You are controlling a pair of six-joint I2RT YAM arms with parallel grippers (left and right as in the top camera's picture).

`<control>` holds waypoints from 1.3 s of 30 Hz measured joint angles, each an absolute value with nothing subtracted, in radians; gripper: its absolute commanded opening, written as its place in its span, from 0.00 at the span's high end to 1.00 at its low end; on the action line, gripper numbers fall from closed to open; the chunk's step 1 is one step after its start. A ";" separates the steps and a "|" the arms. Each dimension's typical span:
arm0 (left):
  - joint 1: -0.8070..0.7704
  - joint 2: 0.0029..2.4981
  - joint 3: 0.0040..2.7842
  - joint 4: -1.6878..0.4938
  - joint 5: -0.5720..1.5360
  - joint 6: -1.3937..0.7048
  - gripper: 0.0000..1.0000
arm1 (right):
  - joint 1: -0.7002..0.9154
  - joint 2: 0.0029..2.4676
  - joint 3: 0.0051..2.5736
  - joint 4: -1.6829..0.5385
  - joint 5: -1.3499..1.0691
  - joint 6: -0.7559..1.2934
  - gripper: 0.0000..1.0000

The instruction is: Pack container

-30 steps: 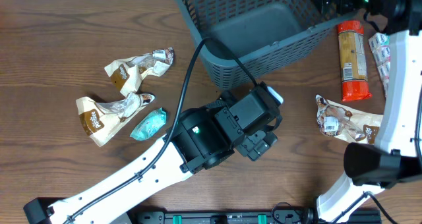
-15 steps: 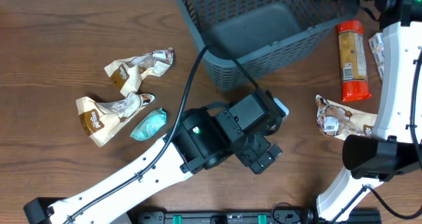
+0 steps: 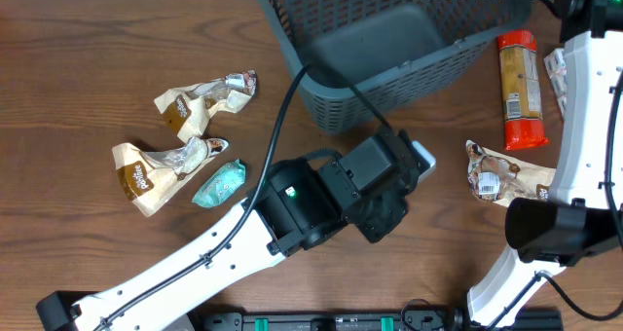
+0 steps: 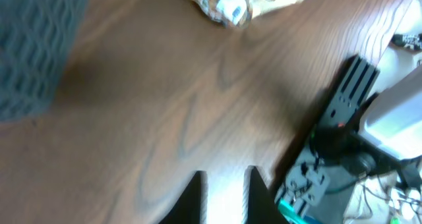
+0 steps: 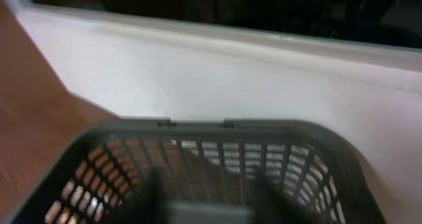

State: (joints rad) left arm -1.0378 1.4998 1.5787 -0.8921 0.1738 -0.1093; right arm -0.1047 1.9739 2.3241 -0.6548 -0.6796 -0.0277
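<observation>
Direction decides the coming move: the basket (image 3: 438,63) sits at 12 o'clock on the wooden surface (image 3: 78,39), straight up from the left tool (image 4: 225,184). Its long axis is tilted along the 8-to-2 line, and its near wall lies just past that arm's wrist. The right tool (image 5: 206,196) hangs at the basket's 2 o'clock corner, so the right arm is the nearer one to the basket, while the left tool is nearer the loose goods. The left tool is closed up over bare wood with nothing in it. The right tool shows only as dark smears in its own blurred view, so I cannot tell whether it has anything, though it stands only a little open. The basket is stiff grey-blue plastic with lattice walls, a thick rim and a smooth solid floor. What shows of that floor looks bare, so packing seems hardly begun. A crinkly brown-and-cream packet (image 3: 506,175) lies at 3 o'clock from the left tool, well apart. An upper packet (image 3: 206,99), a lower packet (image 3: 161,165) and a small teal packet (image 3: 219,183) lie out at 9 o'clock. A rigid tube (image 3: 521,76) with a red cap lies at 1 o'clock, its length on the 12-to-6 line, just beside the basket's right end.
</observation>
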 measured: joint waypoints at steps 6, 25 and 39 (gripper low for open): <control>-1.040 1.503 1.578 -0.780 0.018 -0.210 0.94 | -0.117 2.026 2.325 -0.531 -0.642 0.181 0.99; -0.944 1.655 1.577 -0.700 -0.128 -0.421 0.94 | -0.140 2.105 2.325 -0.564 -0.451 0.529 0.99; -0.967 1.655 1.577 -0.732 -0.194 -0.420 0.94 | -0.059 2.105 2.325 -0.831 -0.182 0.455 0.99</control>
